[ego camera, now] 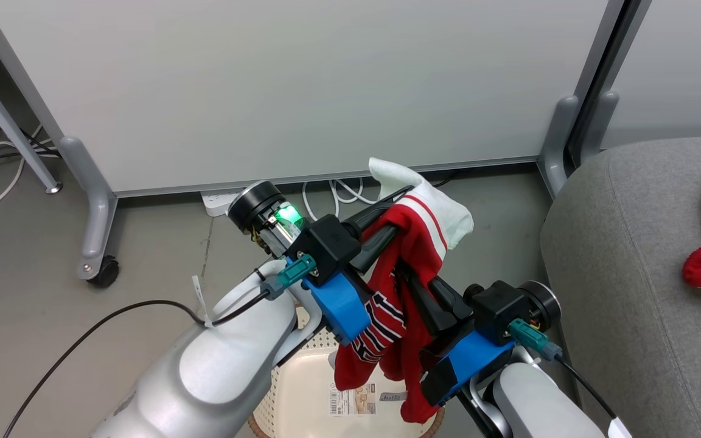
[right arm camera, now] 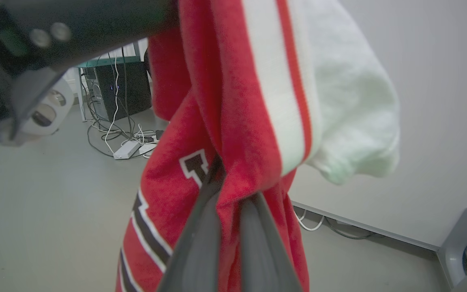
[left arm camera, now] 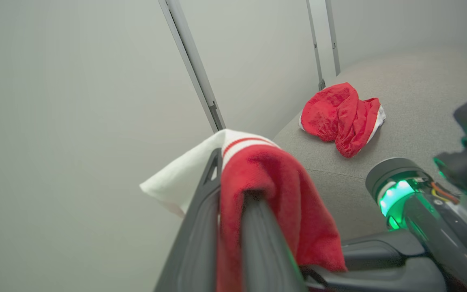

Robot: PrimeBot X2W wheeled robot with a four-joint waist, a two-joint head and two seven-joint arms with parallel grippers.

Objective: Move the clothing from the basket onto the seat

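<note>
Mid-frame above laundry basket (ego camera: pixel 268 404), left gripper (ego camera: pixel 398 207) and right gripper (ego camera: pixel 408 277) pinch red lettered garment (ego camera: pixel 414 243); open left gripper.

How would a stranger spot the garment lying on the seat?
Find the big grey seat on the right of the head view. On its top lies a crumpled red garment with white trim. Unlike the lettered garment hanging above the basket, it is plain and unheld.

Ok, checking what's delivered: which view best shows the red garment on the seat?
Left wrist view: the red garment lies whole on the grey seat. The head view cuts it off at the right edge.
</note>
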